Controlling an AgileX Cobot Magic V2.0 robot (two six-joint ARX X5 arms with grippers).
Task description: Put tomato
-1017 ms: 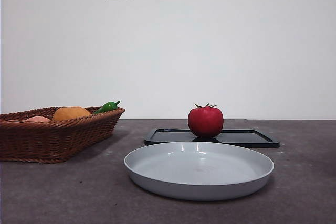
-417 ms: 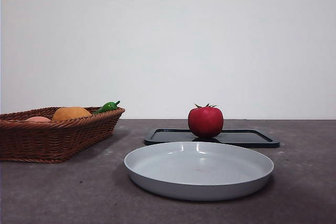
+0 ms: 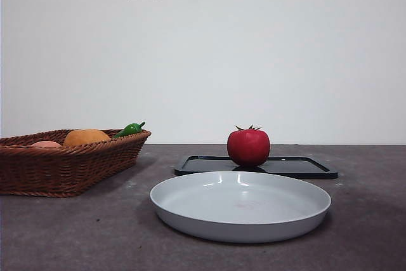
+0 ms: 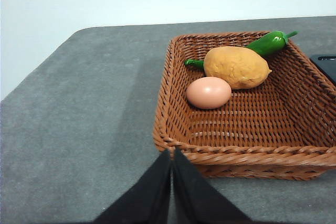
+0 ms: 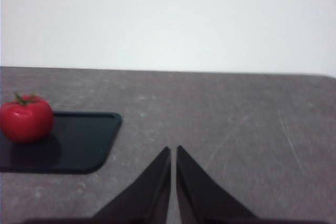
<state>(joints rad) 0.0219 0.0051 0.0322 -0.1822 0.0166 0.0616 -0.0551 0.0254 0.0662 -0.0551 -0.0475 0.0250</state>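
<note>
A: Where is the tomato [image 3: 248, 147]?
B: Upright on the black tray [image 3: 298, 167], behind the grey plate [image 3: 241, 205].
A: And the grippers?
B: The right gripper [image 5: 173, 153] hangs beside the tray, jaws pressed together, empty. The left gripper [image 4: 171, 156] hovers before the wicker basket [image 4: 178, 148], likewise closed. A pinkish fruit, perhaps an egg [image 4: 208, 92], lies inside.

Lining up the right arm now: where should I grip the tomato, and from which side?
Grip the tomato across its round middle, coming down from above with the jaws straddling the calyx. It sits upright on the black tray, its sides free. The right gripper is shut, so open it first.
</note>
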